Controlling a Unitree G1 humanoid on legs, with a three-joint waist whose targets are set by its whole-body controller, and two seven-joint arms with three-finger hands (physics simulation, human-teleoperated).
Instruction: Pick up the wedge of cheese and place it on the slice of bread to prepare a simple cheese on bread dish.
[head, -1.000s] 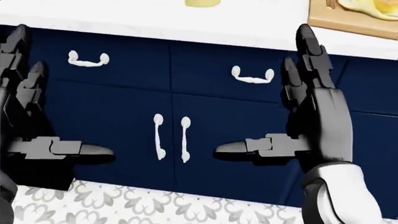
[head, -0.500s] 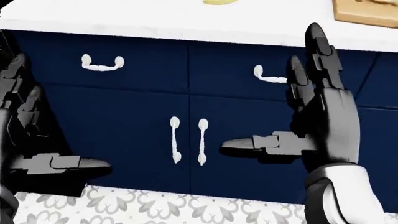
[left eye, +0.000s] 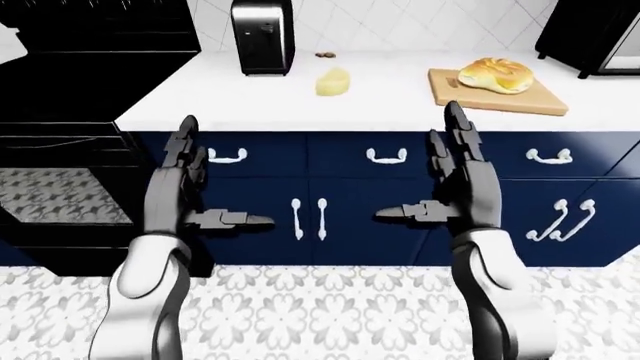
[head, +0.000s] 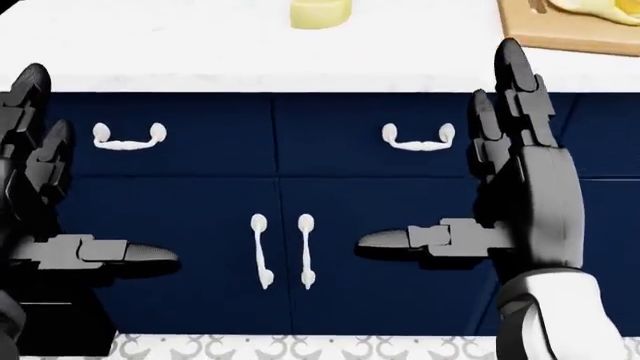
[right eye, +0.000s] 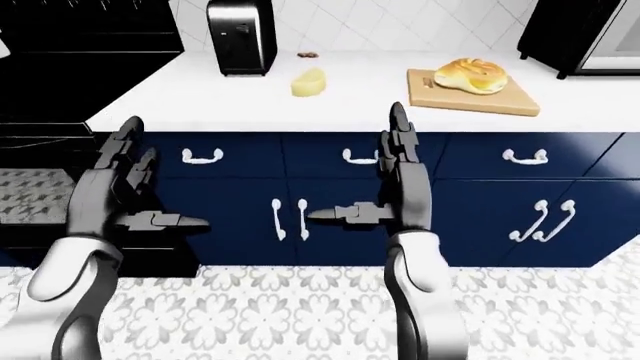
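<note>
Black fingers stood spread and empty on both the left hand (left eye: 185, 196) and right hand (left eye: 462, 196), held low by the navy cabinets (left eye: 340, 202). Beyond, the cheese wedge (left eye: 334, 82) sat on the white counter (left eye: 400, 101), well apart from the bread (left eye: 496, 75) on its cutting board (left eye: 545, 101). Stepping closer seemed wise before reaching.

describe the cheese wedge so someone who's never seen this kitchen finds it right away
Start at the white countertop above the navy cabinets. Left of the wooden cutting board that carries the bread, and right of the black appliance by the tiled wall, lies the cheese wedge. It is the only pale yellow lump resting directly on the bare counter.
</note>
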